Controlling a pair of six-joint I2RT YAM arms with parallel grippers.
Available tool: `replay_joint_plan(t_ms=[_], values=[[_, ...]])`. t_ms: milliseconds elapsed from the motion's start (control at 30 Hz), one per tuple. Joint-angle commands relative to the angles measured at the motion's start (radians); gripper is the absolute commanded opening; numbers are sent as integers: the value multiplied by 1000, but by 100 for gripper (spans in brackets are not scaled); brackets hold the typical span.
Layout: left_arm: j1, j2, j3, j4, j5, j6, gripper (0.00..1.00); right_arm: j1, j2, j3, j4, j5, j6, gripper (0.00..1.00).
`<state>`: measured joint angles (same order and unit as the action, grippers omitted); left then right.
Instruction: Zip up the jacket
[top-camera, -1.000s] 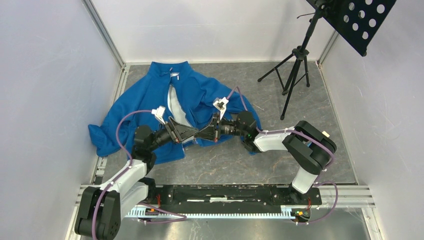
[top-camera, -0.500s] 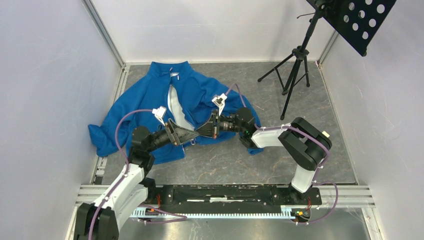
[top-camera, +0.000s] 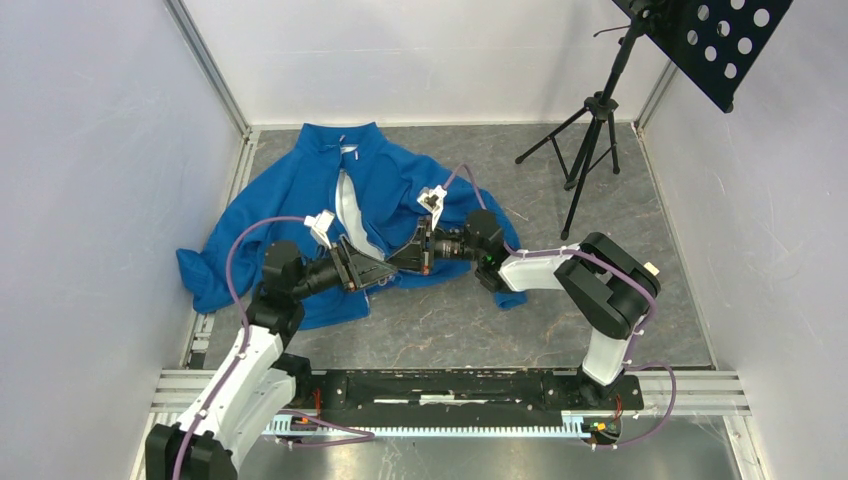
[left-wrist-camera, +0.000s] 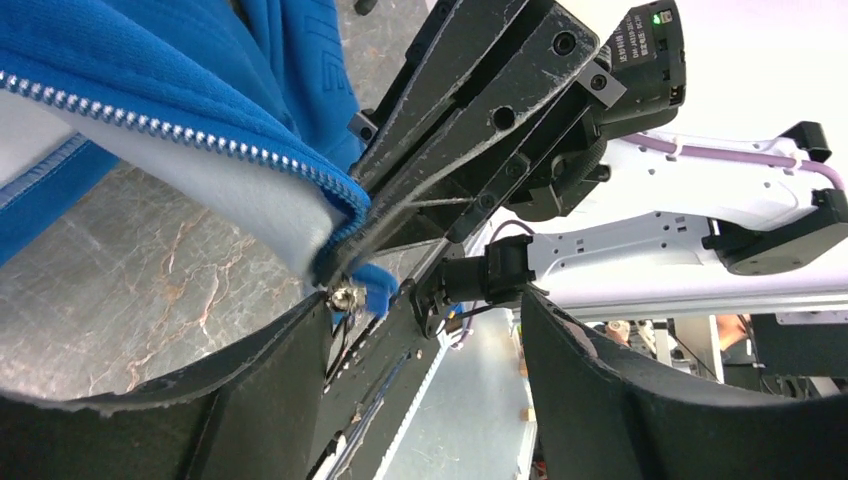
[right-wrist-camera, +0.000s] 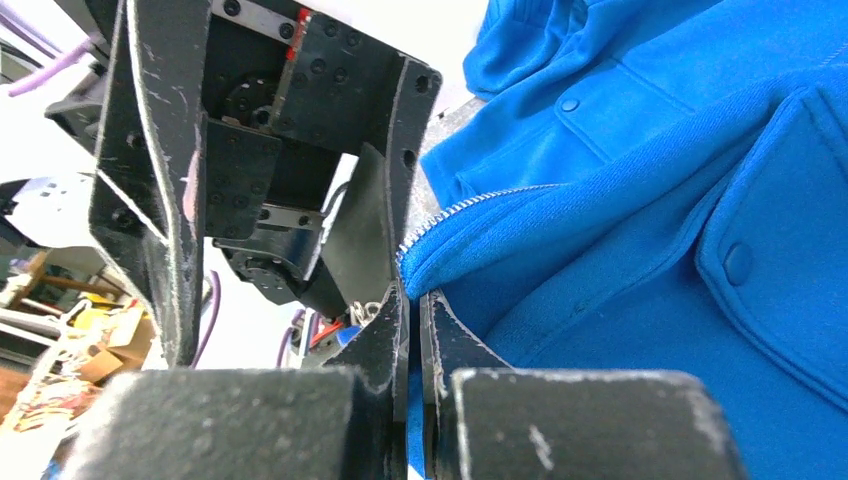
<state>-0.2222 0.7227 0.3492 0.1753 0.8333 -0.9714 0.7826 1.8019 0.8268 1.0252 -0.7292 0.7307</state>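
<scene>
The bright blue jacket (top-camera: 395, 185) lies spread at the back left of the table, its front open and the pale lining showing. My right gripper (top-camera: 404, 259) is shut on the bottom corner of one front edge, beside the zipper teeth (right-wrist-camera: 470, 200); blue fabric is pinched between its fingers (right-wrist-camera: 412, 300). My left gripper (top-camera: 368, 270) faces it, open, in the left wrist view (left-wrist-camera: 425, 300). The metal zipper slider (left-wrist-camera: 345, 297) hangs from the held corner, at the tip of my left gripper's left finger (left-wrist-camera: 250, 380). The zipper teeth (left-wrist-camera: 150, 125) run up and left.
A black tripod stand (top-camera: 590, 130) with a perforated tray stands at the back right. Frame walls close in the left, back and right. The arms' base rail (top-camera: 450, 385) runs along the near edge. A jacket sleeve (top-camera: 205, 275) lies near the left wall.
Both grippers have barely moved, staying tip to tip at the jacket's bottom corner. The right gripper kept its hold.
</scene>
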Motion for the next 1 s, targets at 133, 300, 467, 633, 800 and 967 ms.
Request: replay_joint_plan(t_ms=[133, 300, 467, 633, 800, 967], values=[[-92, -13, 266, -506, -141, 245, 75, 17, -4, 25, -70, 184, -244, 0], [-277, 66, 366, -615, -334, 264, 75, 50, 29, 40, -23, 281, -285, 0], [-359, 89, 453, -737, -515, 302, 77, 46, 32, 40, -50, 302, -323, 0], [-359, 44, 432, -702, -559, 270, 82, 36, 40, -34, 196, 214, -218, 0], [-355, 51, 463, -818, -680, 310, 93, 25, 71, -33, 294, 110, -199, 0], [-252, -30, 414, -851, -743, 240, 85, 14, 74, -65, 328, 74, -194, 0]])
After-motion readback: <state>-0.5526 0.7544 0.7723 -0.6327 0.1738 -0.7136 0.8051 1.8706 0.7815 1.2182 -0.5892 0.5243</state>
